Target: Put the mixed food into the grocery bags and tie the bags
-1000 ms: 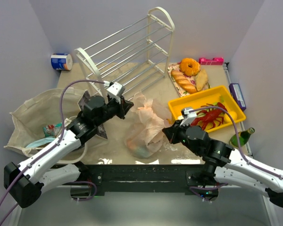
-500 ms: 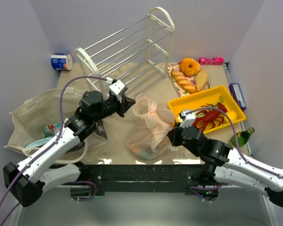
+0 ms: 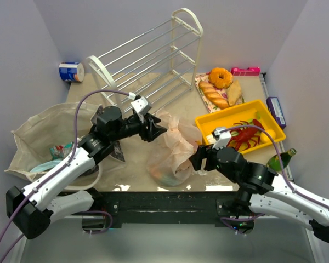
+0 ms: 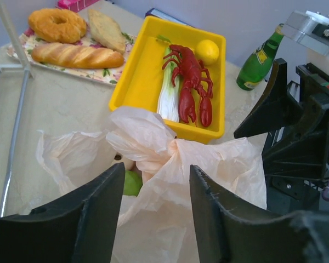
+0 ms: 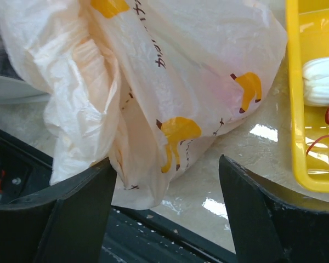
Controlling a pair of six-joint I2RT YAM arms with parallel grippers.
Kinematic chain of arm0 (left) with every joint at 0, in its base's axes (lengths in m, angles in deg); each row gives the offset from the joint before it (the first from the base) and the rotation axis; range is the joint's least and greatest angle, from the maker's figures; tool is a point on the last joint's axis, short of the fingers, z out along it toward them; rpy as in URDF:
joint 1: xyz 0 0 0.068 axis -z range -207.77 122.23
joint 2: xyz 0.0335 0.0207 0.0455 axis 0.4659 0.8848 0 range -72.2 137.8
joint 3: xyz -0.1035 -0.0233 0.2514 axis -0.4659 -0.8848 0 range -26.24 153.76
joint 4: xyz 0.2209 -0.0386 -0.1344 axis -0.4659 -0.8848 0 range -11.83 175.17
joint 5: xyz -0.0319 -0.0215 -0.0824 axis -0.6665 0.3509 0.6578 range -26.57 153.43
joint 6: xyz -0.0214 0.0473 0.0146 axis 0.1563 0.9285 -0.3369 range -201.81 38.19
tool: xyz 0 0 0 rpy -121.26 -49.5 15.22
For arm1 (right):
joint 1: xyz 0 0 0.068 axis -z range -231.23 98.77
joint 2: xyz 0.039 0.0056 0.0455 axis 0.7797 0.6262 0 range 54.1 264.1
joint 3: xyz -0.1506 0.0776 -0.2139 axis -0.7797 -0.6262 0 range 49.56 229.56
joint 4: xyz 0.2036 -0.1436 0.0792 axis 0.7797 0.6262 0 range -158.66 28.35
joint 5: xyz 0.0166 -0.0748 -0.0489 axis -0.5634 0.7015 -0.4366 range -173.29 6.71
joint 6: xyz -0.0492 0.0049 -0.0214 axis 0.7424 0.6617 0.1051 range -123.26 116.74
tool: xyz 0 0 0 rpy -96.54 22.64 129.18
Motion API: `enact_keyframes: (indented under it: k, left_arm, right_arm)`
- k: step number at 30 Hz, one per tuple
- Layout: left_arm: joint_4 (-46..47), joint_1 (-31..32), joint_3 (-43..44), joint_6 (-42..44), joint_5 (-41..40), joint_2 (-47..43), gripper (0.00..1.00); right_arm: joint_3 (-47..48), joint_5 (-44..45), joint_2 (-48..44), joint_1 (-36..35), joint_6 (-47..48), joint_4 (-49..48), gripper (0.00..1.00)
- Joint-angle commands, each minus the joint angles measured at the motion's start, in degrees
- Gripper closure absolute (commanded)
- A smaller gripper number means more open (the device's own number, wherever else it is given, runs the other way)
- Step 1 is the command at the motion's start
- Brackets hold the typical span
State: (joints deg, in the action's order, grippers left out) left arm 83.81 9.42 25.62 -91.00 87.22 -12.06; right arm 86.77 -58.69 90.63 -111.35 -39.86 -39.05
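One bag looks done: the pink plastic bag sits between the arms, with a knot on top. The left gripper and right gripper stand open beside it, holding nothing. The cloth tote with snack packets is not tied yet.

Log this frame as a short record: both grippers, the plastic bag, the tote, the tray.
left gripper: open, at the bag's knotted top, holding nothing
right gripper: open, at the bag's right side, holding nothing
plastic bag: sits mid-table, handles knotted on top, green fruit showing inside
cloth tote: lies at left, mouth open, packets inside, not tied
yellow tray: right of the bag, holds a red lobster
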Motion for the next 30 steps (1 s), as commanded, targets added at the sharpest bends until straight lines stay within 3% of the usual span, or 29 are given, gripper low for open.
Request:
enact_keyframes:
  k: [1,6,7,14,26,30]
  left_arm:
    - [-1.2,0.0,1.4,0.2,-1.0,-2.3,0.38]
    - [-8.1,0.0,4.1,1.0,-6.5,-1.2,0.29]
    - [-9.2,-0.1,4.1,0.8,-6.8,-0.9,0.22]
    - [-5.2,-0.2,-0.4,-3.0,-7.8,-1.3,0.17]
    - [-0.9,-1.1,-7.5,-16.5,-23.5,-4.2,0.14]
    - [6.6,-1.5,-10.9,-21.6,-25.5,-4.7,0.12]
  right_arm:
    - [7.3,-1.1,-2.1,-0.3,1.7,2.6,0.18]
    - [15.2,-3.0,-0.2,-0.3,3.3,2.0,0.11]
    - [16.1,-3.3,0.7,-0.3,3.5,1.1,0.09]
    - [25.1,-1.5,15.8,-0.3,4.3,-1.4,0.01]
    - [26.7,-8.1,30.5,6.4,2.9,-9.0,0.02]
    - [24.7,-9.0,31.0,6.9,2.5,-10.3,0.10]
